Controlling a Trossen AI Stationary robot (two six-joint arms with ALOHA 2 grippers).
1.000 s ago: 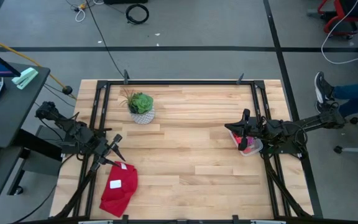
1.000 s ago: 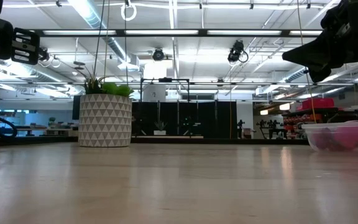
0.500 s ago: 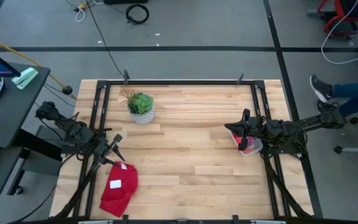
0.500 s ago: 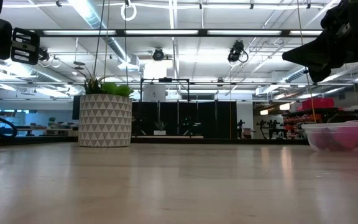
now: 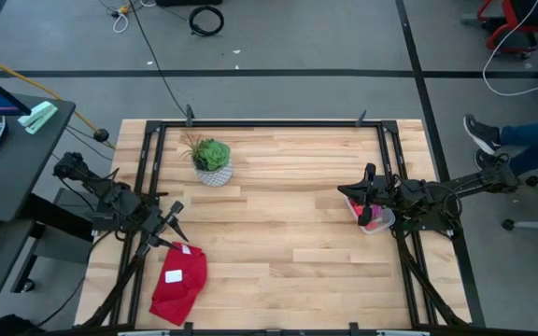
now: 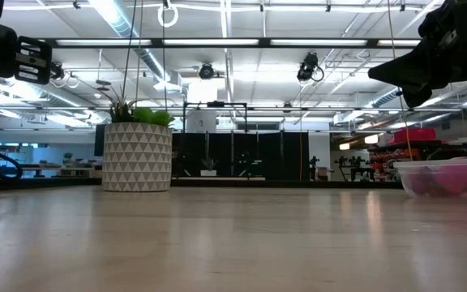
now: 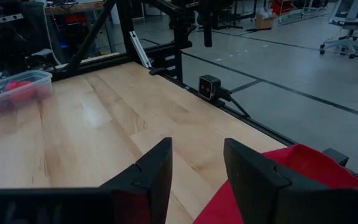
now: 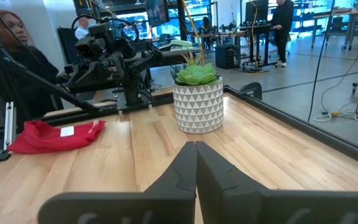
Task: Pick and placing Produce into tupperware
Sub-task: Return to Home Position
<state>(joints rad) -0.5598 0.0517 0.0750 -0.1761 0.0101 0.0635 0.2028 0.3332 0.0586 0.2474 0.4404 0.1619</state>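
The tupperware (image 5: 377,220), a small clear box with red and pink produce (image 6: 452,174) inside, stands on the table near its right edge; it also shows in the low view (image 6: 444,178) and the left wrist view (image 7: 14,90). My right gripper (image 5: 348,193) hovers above the table just left of the box, fingers shut (image 8: 195,163), holding nothing. My left gripper (image 5: 177,220) waits open (image 7: 197,165) near the table's left edge, above the red cloth's far end. The striped ball is out of view.
A red cloth with a white label (image 5: 179,283) lies at the near left corner. A green plant in a white patterned pot (image 5: 214,163) stands at the far left. A black frame (image 5: 269,123) rims the table. A person's leg (image 5: 512,138) shows beyond the right edge.
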